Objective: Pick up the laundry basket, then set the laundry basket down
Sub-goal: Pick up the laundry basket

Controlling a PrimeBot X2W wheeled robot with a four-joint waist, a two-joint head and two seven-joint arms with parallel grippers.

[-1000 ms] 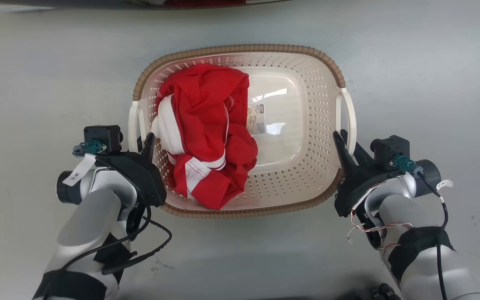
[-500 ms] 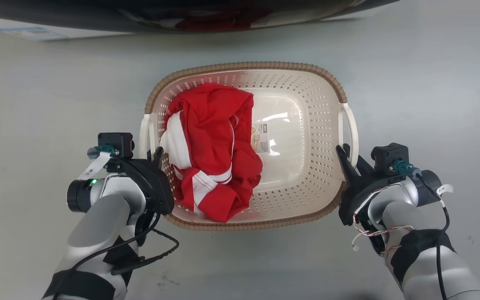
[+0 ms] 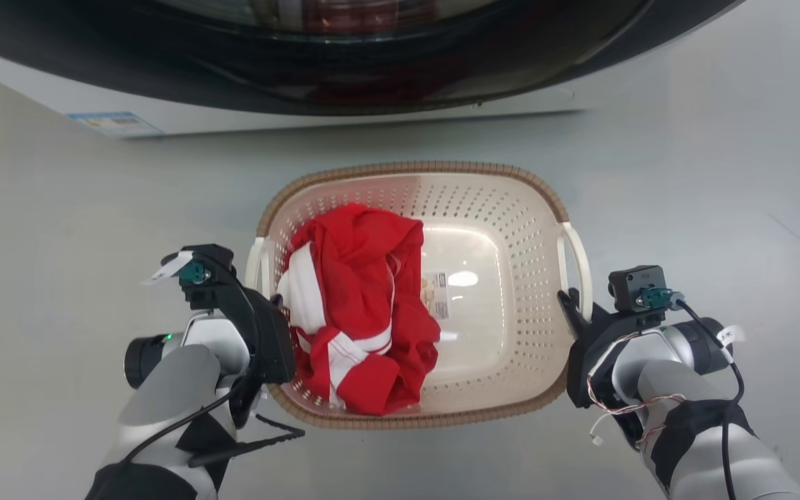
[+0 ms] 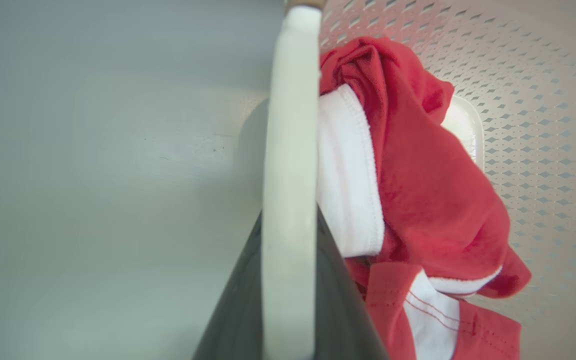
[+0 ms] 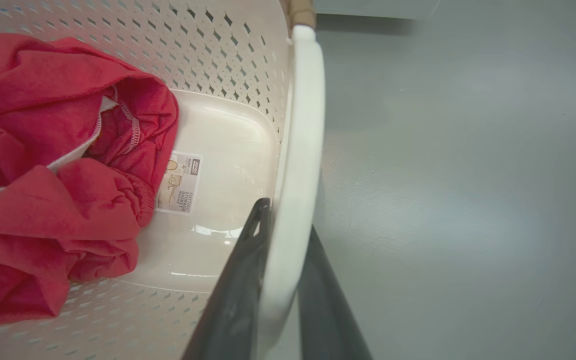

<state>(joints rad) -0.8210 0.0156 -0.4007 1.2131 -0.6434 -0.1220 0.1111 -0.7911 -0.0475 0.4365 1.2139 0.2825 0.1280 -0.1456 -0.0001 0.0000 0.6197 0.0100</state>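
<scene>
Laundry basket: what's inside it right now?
A crumpled red-and-white garment fills the left half of the laundry basket; a printed label lies on its bare floor. Anything beneath the garment is covered.

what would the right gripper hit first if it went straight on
The right gripper is clamped on the white handle of the laundry basket; sliding straight on, it would probably meet the brown rim at the handle's far end.
</scene>
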